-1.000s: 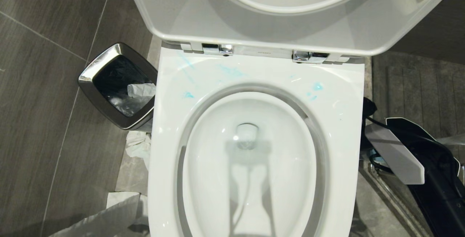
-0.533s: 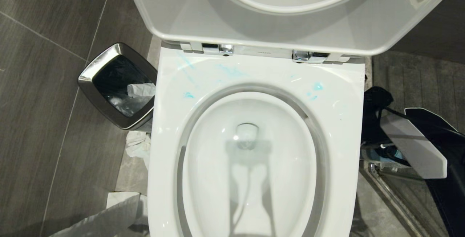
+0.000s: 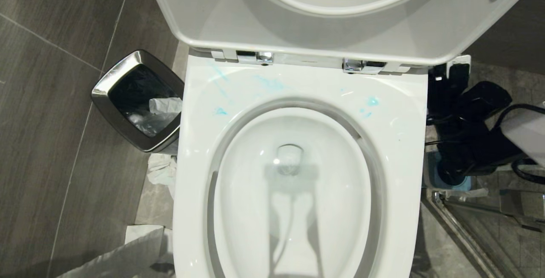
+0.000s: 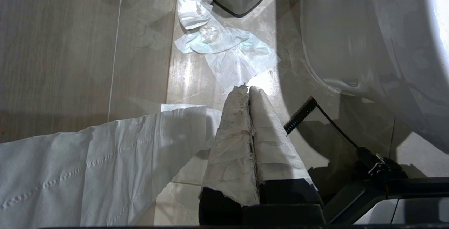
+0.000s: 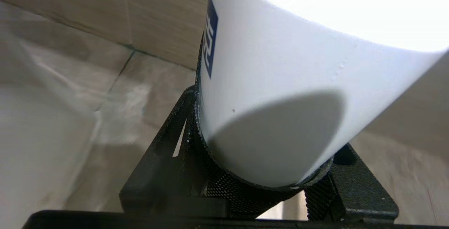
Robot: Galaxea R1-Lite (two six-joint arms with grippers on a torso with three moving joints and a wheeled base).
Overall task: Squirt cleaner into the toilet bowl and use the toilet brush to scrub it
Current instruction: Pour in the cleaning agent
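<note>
Right gripper [image 3: 453,78] moved up beside toilet bowl [image 3: 408,112], clamping cleaner [image 5: 280,99], cap hidden.

Toilet bowl [image 3: 408,133]: glossy white rim, basin, seat and lid, with turquoise-blue smears and specks across the back of the rim; hinges [image 3: 255,57] chrome. Bin [image 3: 138,99]: black interior with a mirror-bright chrome rim, white paper inside. Floor [image 3: 51,99]: dark grey-brown tiles with a faint wood-grain streak and pale grout lines. Tissue [image 4: 224,46]: crumpled white sheets, one tinged pale turquoise. Left gripper [image 4: 247,92]: black base, fingers wrapped in off-white paper. Right gripper [image 5: 266,183]: matt black with a fine mesh-like texture, holding the cleaner [image 5: 280,99], a white body bearing a dark blue label with white characters.
</note>
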